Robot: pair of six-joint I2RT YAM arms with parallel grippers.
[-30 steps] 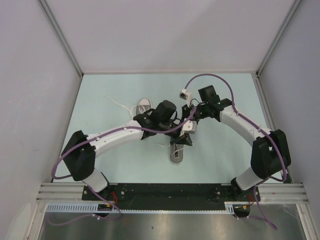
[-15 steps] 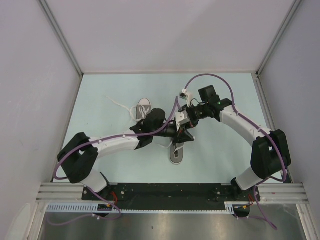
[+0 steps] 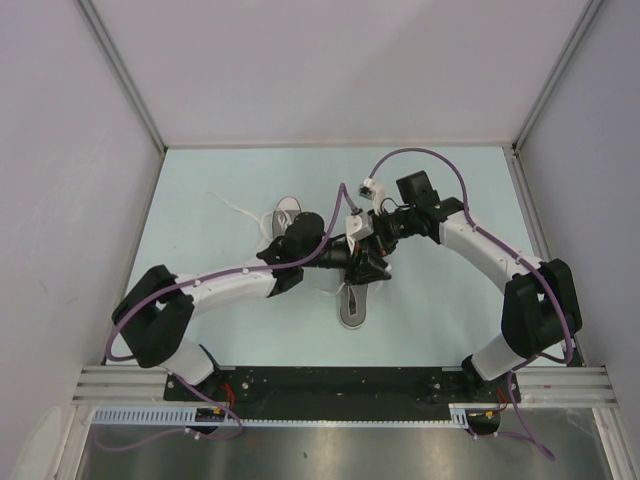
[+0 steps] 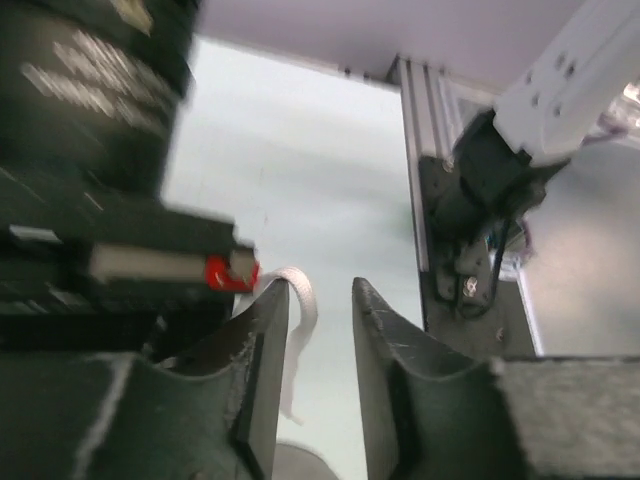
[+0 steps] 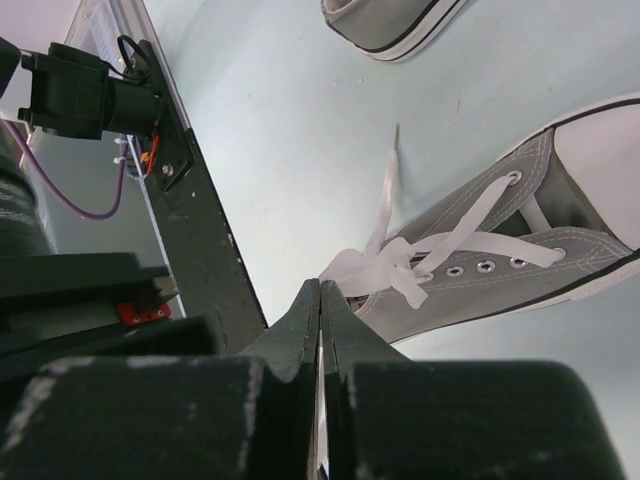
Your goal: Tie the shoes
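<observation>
The right gripper [image 5: 320, 292] had its fingers pressed together, tips right at the bunched white laces [image 5: 385, 265] of a grey shoe [image 5: 520, 265] lying just ahead; whether lace was pinched could not be told. The second shoe [image 5: 390, 25] lay farther ahead. The left gripper [image 4: 318, 292] stood spread, a lace loop [image 4: 300, 300] just beside one fingertip

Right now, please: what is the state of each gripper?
Left gripper: open, white flat lace beside it, not pinched.
Right gripper: closed, tips at the laces of the grey canvas sneaker; grip unclear.
</observation>
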